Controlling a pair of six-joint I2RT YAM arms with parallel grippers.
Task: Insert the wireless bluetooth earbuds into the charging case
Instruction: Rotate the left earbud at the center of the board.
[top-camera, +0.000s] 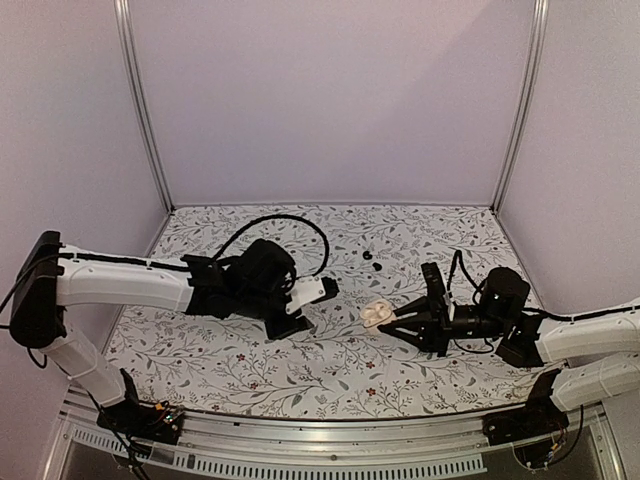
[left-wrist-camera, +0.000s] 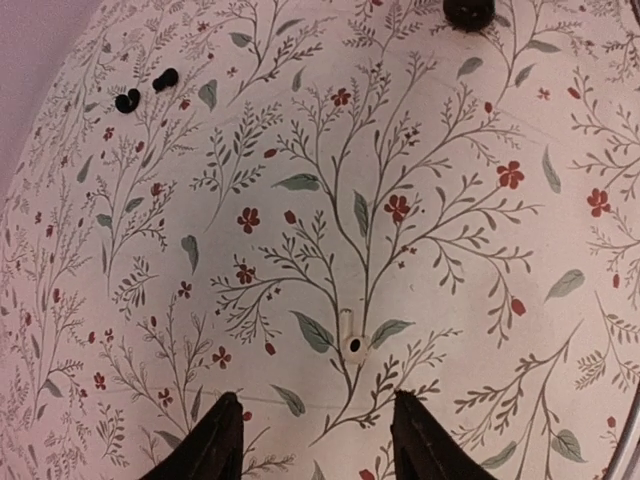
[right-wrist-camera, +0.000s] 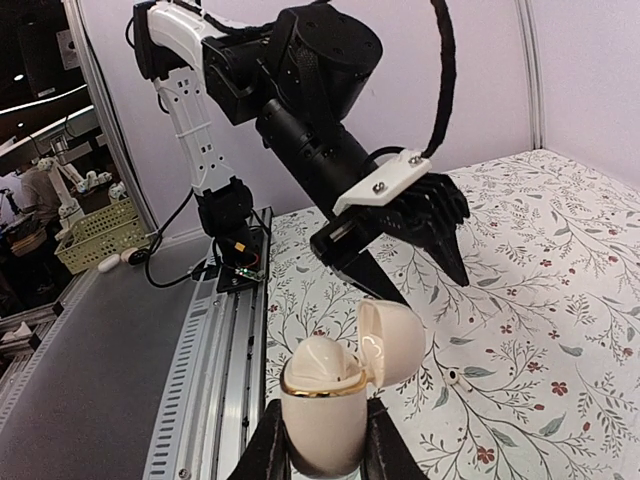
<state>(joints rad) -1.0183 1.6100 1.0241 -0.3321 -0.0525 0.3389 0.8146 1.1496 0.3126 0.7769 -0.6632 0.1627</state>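
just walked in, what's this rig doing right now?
Loading earbuds, not done yet. The right gripper holds the cream case upright with its lid open. The left gripper is open and empty, hovering over the table close to the case; a tiny white piece lies on the table below it. The two black buds lie loose on the table farther back, with neither gripper touching them.
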